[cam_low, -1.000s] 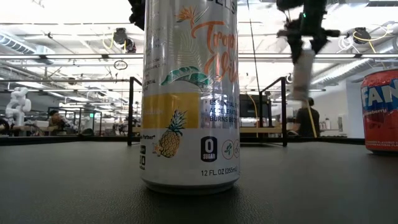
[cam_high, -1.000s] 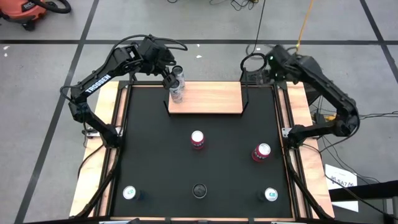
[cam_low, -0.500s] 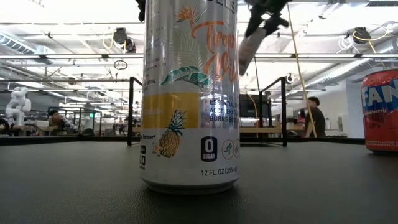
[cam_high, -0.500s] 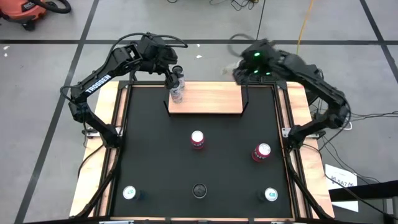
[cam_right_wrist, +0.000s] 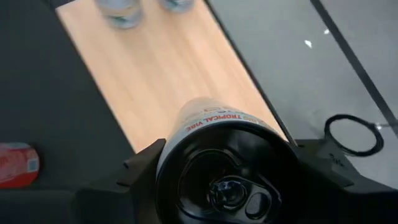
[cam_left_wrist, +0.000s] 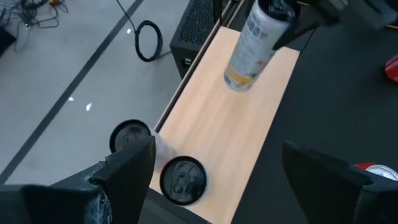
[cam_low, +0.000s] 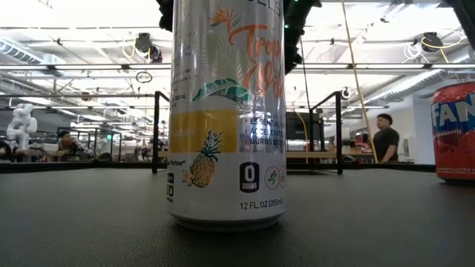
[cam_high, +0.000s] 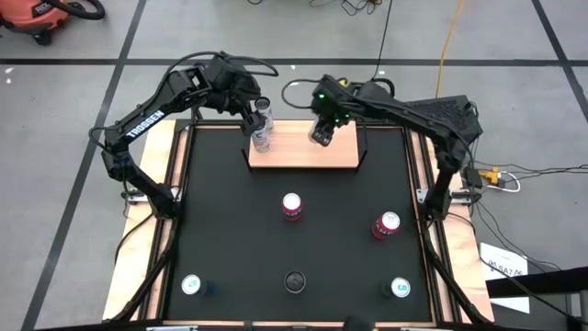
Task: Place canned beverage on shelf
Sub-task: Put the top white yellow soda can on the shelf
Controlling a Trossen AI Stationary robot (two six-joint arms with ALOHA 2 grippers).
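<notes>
High view: right hand (cam_high: pixel 321 134) grips a can (cam_high: pixel 322 130), seemingly above the shelf (cam_high: pixel 303 156).

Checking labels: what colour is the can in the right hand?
Silver-white with a yellow band, clearest in the left wrist view: the can.

right gripper (cam_high: pixel 322 131) — swung in over shelf (cam_high: pixel 303 154) | carrying, seemingly, can (cam_left_wrist: pixel 254 45)

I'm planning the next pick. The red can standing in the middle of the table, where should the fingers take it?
I'd take the red can across its round side wall, high up, coming straight down: it stands upright, lid up, with bare tabletop around it. The left gripper, open over the shelf, looks free; the right gripper holds a pale can.
</notes>
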